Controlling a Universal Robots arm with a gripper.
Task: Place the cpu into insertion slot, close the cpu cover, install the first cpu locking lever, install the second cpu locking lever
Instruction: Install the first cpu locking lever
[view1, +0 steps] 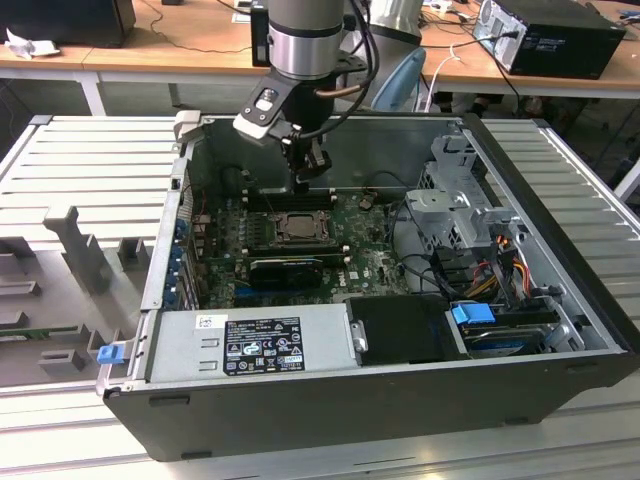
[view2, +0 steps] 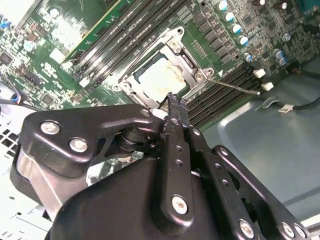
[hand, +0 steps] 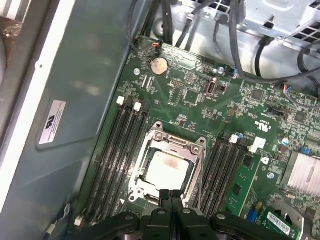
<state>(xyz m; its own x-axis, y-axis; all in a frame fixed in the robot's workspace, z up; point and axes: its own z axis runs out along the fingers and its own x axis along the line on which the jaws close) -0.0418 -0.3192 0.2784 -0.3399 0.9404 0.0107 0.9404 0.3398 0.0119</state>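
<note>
A: Near end first. Gripper (hand: 170, 197): fingers pressed tip to tip, nothing betw. them. Tip sits at the edge of the insertion slot (hand: 134, 189), right by the metal frame. Touching or just above, can't tell.

B: Chip?

A: The cpu (hand: 167, 167) lies flat in the slot, square to it. Pale silver-tan face, faint pinkish smudge nr centre; reads whiter in the second wrist view. The cpu cover (hand: 175, 144) looks down over it, chip showing thru the window.

B: So steps 1 + 2 done?

A: Judging so, yes. Levers less sure. In the second wrist view a thin locking lever (view2: 235, 86) pokes out sideways from the slot's corner, across the memory slots (view2: 220, 99), so prob. not latched. Other lever: can't make out. I'd call both lever steps open.

B: Farther out?

A: Coin cell (hand: 159, 65) beyond the slot on the green board, then cables + drive cage (view1: 455, 195) at the far side. Exterior view: arm hangs over the open PC case (view1: 300, 415), gripper low by the slot's far edge.
</note>
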